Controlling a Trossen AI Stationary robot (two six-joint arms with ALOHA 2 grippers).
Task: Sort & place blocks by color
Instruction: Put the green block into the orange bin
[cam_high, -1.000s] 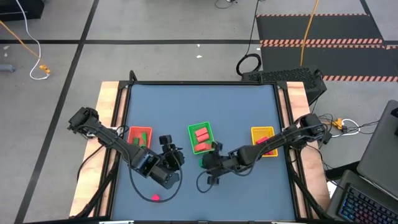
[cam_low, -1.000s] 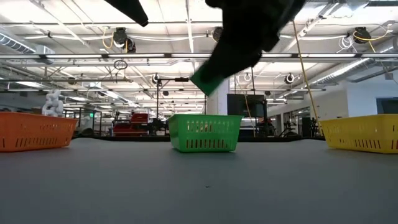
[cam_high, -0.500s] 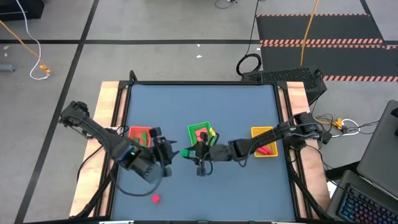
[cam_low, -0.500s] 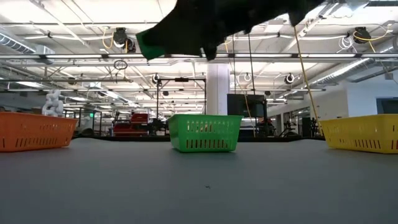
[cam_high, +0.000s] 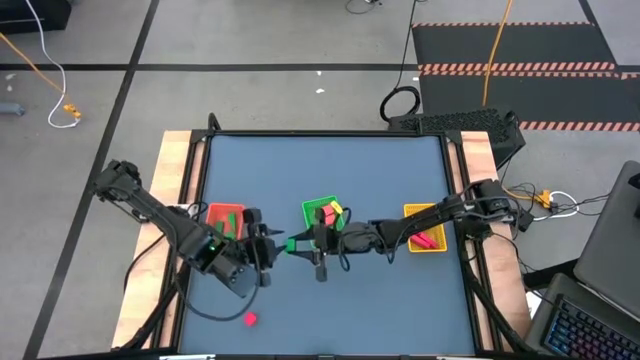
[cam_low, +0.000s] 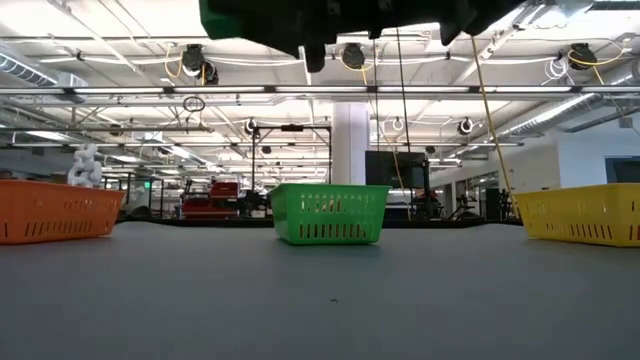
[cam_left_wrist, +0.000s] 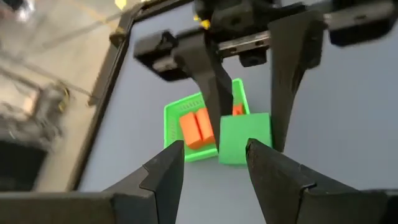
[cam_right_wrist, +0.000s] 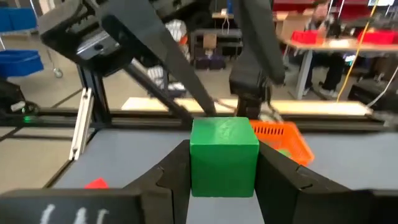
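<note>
Green cube (cam_right_wrist: 224, 155) pinched in right gripper (cam_right_wrist: 224, 177), held mid-air between orange tray (cam_high: 225, 218) and green tray (cam_high: 322, 213).
Smooth, matte, square-edged solid block, uniform green, gripped by flat dark fingers (cam_right_wrist: 171, 174). Left gripper (cam_left_wrist: 214, 162) facing it closely, jaws spread, empty. Slotted plastic trays on matte grey-blue table (cam_high: 330, 170); small pinkish-red block (cam_high: 249, 318) loose near front edge.
</note>
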